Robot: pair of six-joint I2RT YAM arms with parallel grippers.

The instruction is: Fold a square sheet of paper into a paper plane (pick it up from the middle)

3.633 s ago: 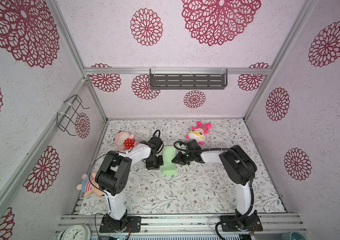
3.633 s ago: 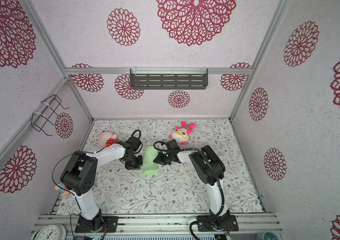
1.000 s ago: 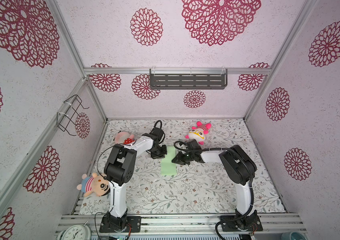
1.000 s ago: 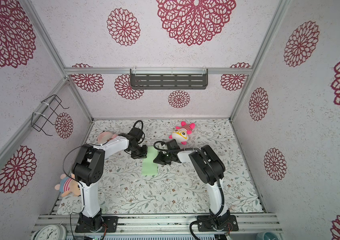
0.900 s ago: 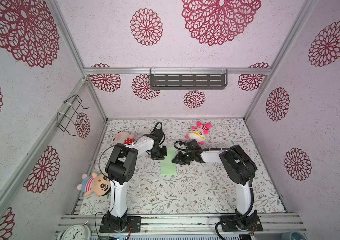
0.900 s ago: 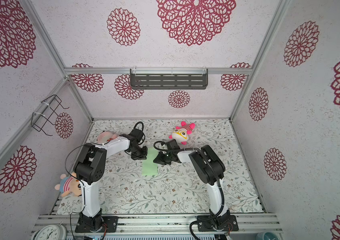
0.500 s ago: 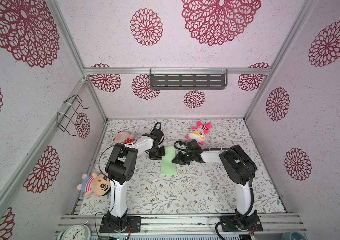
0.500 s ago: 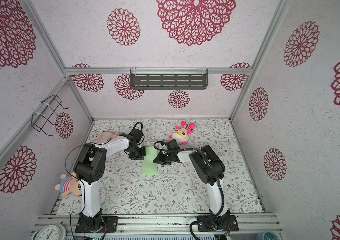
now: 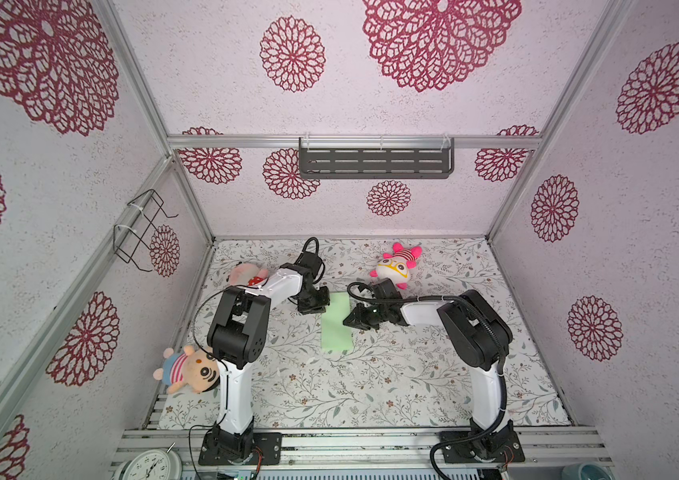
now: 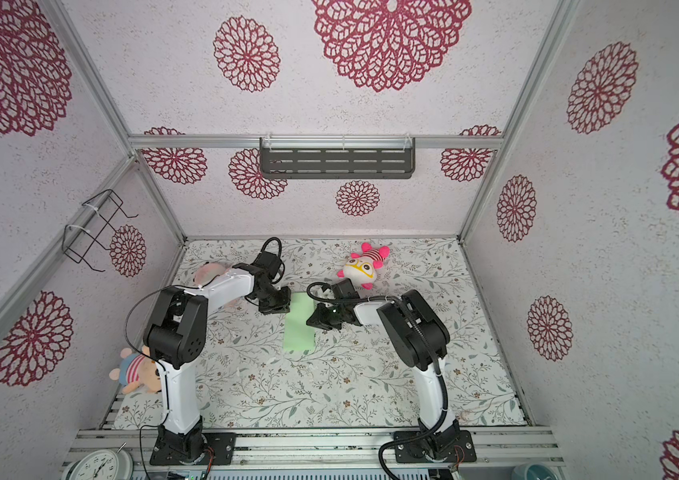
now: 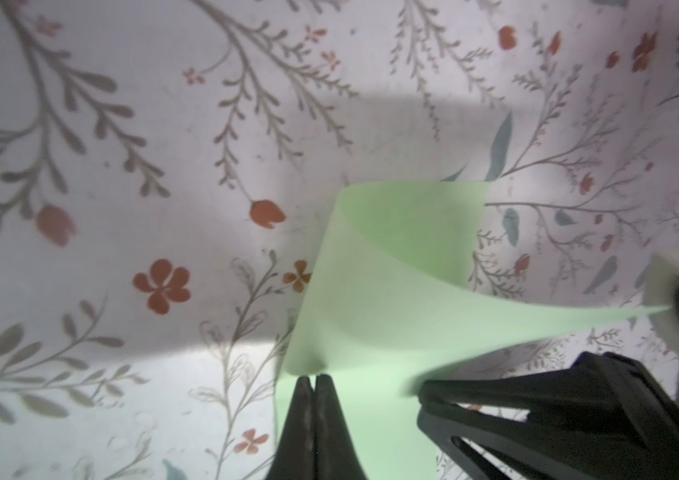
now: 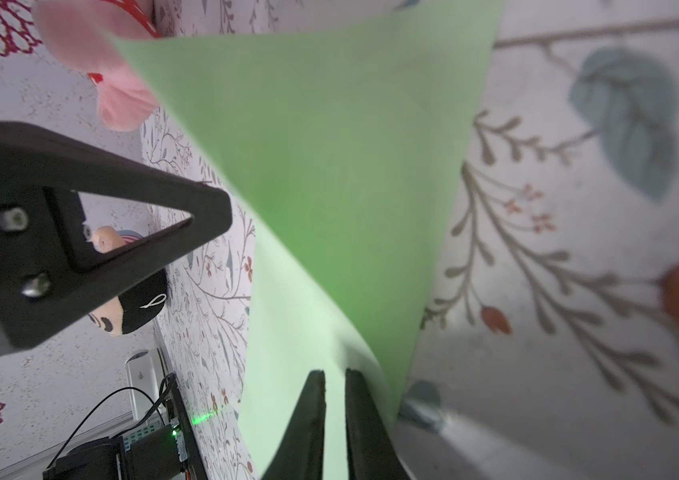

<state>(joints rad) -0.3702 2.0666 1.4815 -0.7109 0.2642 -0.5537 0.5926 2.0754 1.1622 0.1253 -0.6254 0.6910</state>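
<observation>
Midway across the floral worktop (image 9: pixel 371 386), the square sheet of paper (image 9: pixel 335 328) lies folded in half, an early fold by my judgement: the left jaws press its folded edge, the upper layer curling beyond them, while the right jaws stand a slit apart at the opposite long edge, gripping nothing visible. Next, the crease probably needs pressing to its far end with the rest pinned flat. Rosette-patterned walls (image 9: pixel 371 83) enclose the cell, with a dark shelf (image 9: pixel 375 163) behind and plush toys (image 9: pixel 396 266) near the edges.

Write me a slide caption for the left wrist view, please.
Left hand presses the fold of the green paper, which curls above the flowered table.
</observation>
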